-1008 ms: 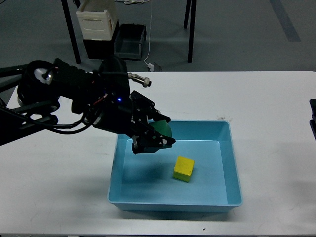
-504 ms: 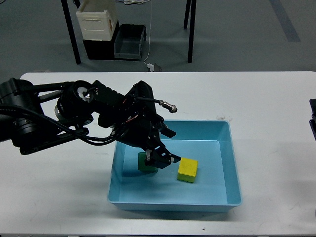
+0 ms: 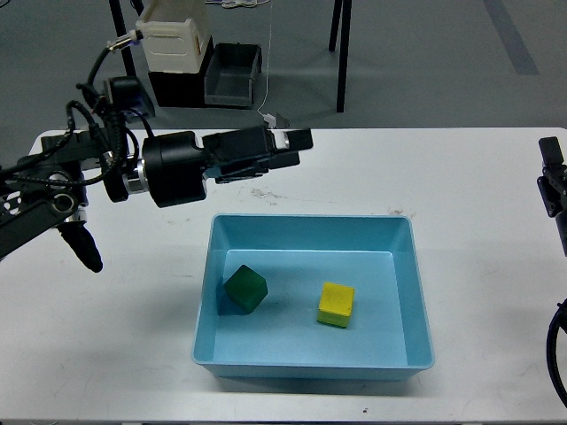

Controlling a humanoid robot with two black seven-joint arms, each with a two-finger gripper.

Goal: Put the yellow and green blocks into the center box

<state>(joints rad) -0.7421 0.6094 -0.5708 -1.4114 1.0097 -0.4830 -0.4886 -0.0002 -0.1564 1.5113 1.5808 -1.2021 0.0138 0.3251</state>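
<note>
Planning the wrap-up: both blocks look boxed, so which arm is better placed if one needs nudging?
Left, probably. The left gripper hangs just beyond the blue box; the right arm barely shows at the table's right edge.

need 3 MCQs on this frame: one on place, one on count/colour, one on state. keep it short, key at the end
1. Where is the green block?
A. On the white table, left of the box
B. Inside the blue box, left of the yellow block
C. Held in the left gripper

2. How many blocks are in the box?
A. One
B. Two
C. Three

3. What is the left gripper holding?
A. The green block
B. The yellow block
C. Nothing visible

Key: 1 B, the green block sits on the box floor near its left wall. 2 B, one green and one yellow lie inside. 3 C, the gripper is above the table behind the box with nothing seen in it.
</note>
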